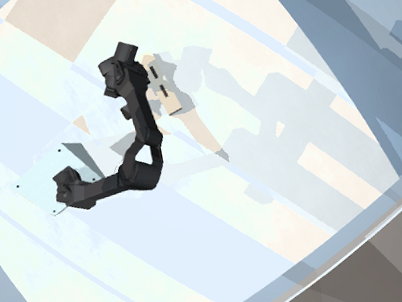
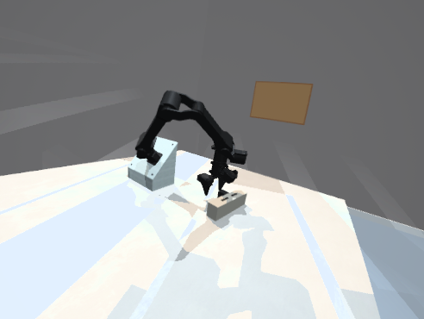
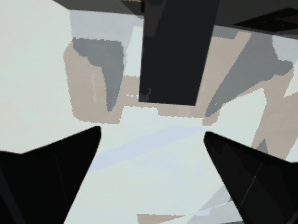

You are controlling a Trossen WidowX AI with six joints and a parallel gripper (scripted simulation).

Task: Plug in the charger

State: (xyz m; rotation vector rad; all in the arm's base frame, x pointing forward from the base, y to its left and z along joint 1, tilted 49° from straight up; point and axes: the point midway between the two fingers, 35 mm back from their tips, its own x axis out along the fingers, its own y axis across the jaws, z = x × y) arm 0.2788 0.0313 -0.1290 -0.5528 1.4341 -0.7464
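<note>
The power strip point(image 1: 172, 101) point(image 2: 221, 209) is a small beige block with two dark outlets on top, lying on the pale table. My gripper point(image 2: 214, 190) point(image 3: 154, 133) hangs beside the strip with its fingers wide apart and nothing between them. In the wrist view a dark rectangular block point(image 3: 172, 55), apparently the charger, stands ahead of the open fingertips and is not touching them. I cannot tell whether its prongs are in an outlet. In the top view the arm hides the fingers and the charger.
The arm's base sits on a light grey wedge mount point(image 2: 161, 172) point(image 1: 39, 187) left of the strip. A brown panel point(image 2: 281, 103) hangs on the grey wall behind. The table's curved edge point(image 1: 372, 232) runs along the lower right.
</note>
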